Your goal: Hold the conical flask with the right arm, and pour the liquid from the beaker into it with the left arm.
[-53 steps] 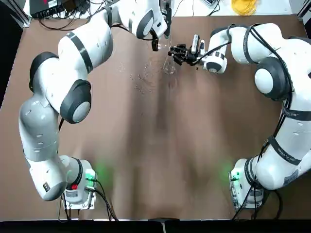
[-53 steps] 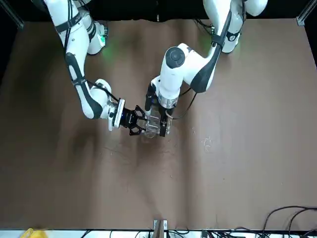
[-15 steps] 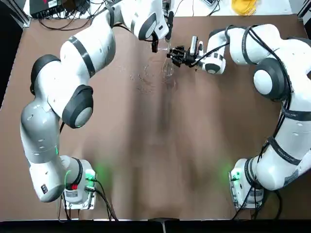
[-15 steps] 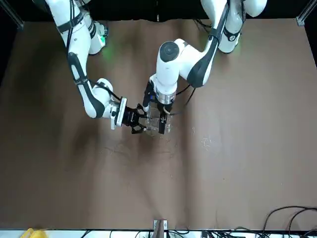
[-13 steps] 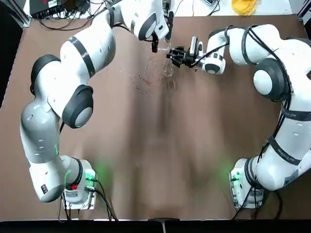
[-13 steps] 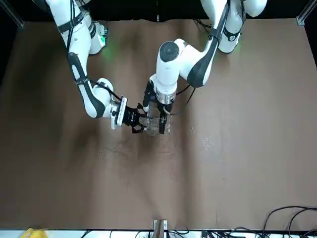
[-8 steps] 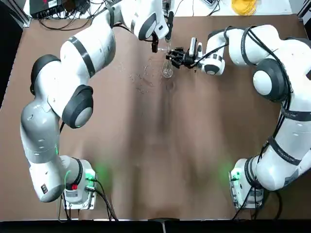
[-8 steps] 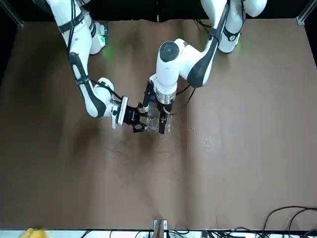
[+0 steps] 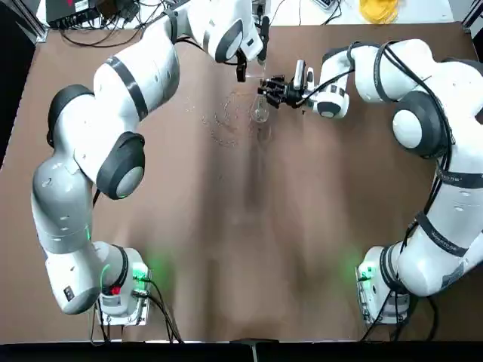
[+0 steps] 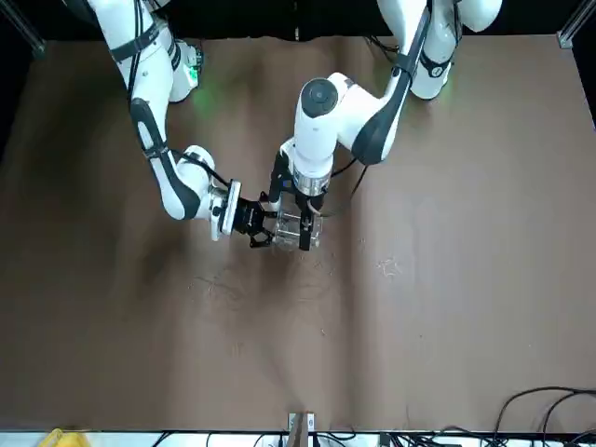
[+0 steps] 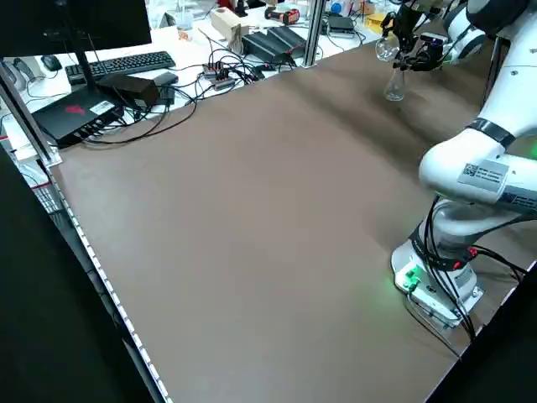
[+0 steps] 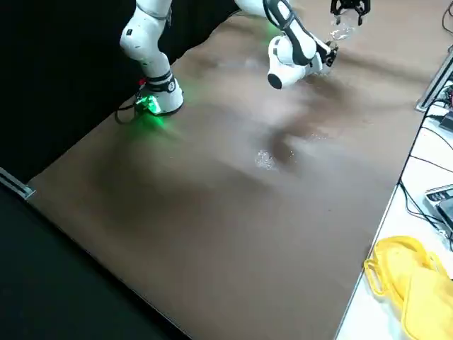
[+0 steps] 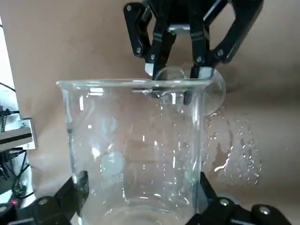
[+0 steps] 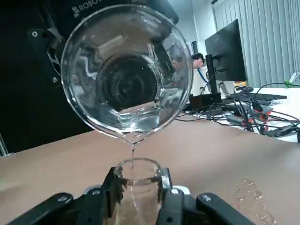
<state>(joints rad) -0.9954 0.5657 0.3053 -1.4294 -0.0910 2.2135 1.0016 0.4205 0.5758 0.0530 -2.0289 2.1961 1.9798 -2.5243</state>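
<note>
since three and a half seconds back both arms have drifted a little toward the far edge of the brown bench (image 9: 249,226), and the pour is now running.

working left to right across the top view: my left gripper (image 9: 251,66) comes down from above, its fingers (image 13: 61,201) closed on the walls of the small straight-sided clear glass beaker (image 13: 133,150). i have it tipped so its rim lip sits right over the flask mouth; the right wrist view shows a thin stream of liquid (image 14: 132,152) dropping from the lip into the neck.

just beside it, the small clear glass conical flask (image 9: 260,111) hangs with its round base clear of the bench, by the left side view. the right gripper (image 9: 273,92) reaches in sideways, fingers (image 14: 101,199) clamped on the narrow neck, so the mouth stays upright and steady under the stream.

droplets (image 13: 234,150) lie on the bench below, so i judge some has missed; alignment is tight.
</note>
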